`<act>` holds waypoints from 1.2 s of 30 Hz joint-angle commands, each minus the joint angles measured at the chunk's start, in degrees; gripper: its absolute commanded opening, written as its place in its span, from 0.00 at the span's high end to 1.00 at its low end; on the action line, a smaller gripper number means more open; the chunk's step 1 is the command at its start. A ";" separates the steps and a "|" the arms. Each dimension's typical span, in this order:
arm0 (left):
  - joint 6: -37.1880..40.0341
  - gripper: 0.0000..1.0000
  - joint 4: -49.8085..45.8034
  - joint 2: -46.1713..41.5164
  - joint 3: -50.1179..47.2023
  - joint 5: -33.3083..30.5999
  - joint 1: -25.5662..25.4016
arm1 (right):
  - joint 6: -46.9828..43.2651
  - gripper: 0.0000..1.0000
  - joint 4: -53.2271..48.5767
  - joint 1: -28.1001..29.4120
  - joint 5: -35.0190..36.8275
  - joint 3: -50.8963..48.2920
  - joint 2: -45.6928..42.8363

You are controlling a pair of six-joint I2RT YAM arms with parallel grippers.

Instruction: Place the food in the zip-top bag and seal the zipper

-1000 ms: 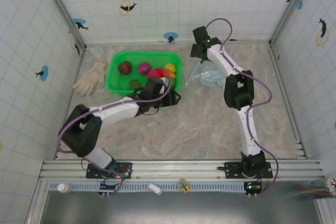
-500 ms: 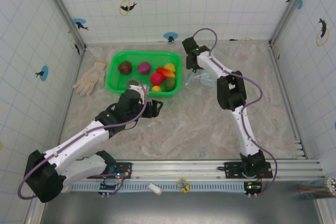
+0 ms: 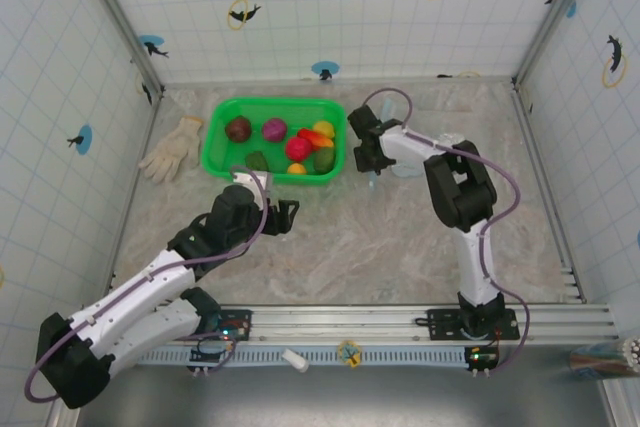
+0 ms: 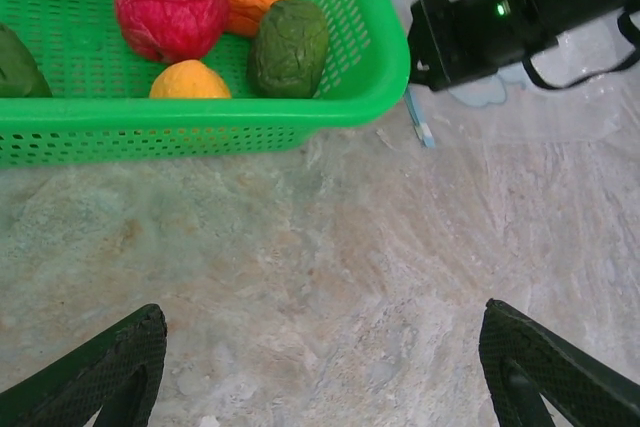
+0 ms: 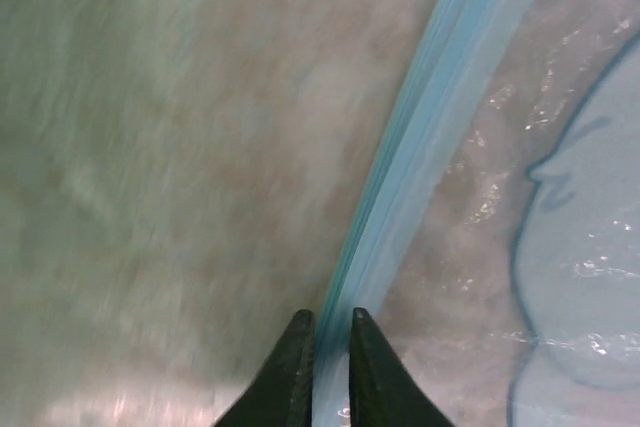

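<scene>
The food lies in the green basket (image 3: 222,164): a maroon piece (image 3: 238,129), a magenta one (image 3: 274,129), a red one (image 3: 298,148), plus yellow, orange and green pieces. Up close I see the red piece (image 4: 170,2), a green one (image 4: 288,47) and an orange one (image 4: 190,80). My left gripper (image 3: 285,215) (image 4: 325,367) hangs open over bare table in front of the basket. My right gripper (image 3: 365,154) (image 5: 327,332) is shut on the light-blue zipper (image 5: 440,127) of the clear zip-top bag (image 5: 570,247), which lies flat right of the basket (image 3: 402,165).
A white glove (image 3: 172,150) lies left of the basket. The basket's front wall (image 4: 200,127) stands just beyond my left fingers, and the right gripper's black body (image 4: 500,22) sits close to its right corner. Tiled walls enclose the table.
My left gripper has drawn back from the basket's front right corner toward the near side. My right gripper has slid from the back of the table toward me along the bag's rim.
</scene>
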 commanded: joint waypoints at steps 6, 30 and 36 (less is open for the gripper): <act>1.45 0.17 0.65 -0.35 -0.56 -1.36 -0.31 | 0.31 1.00 4.74 3.25 -3.63 -23.13 -16.25; 0.49 0.16 -2.20 -1.06 0.70 -9.40 -0.31 | -6.19 0.38 -4.26 6.76 9.88 -16.96 -23.29; 1.19 0.16 -2.26 -1.18 0.40 -9.30 -0.31 | -6.02 0.41 -4.56 6.99 12.77 -11.91 -15.66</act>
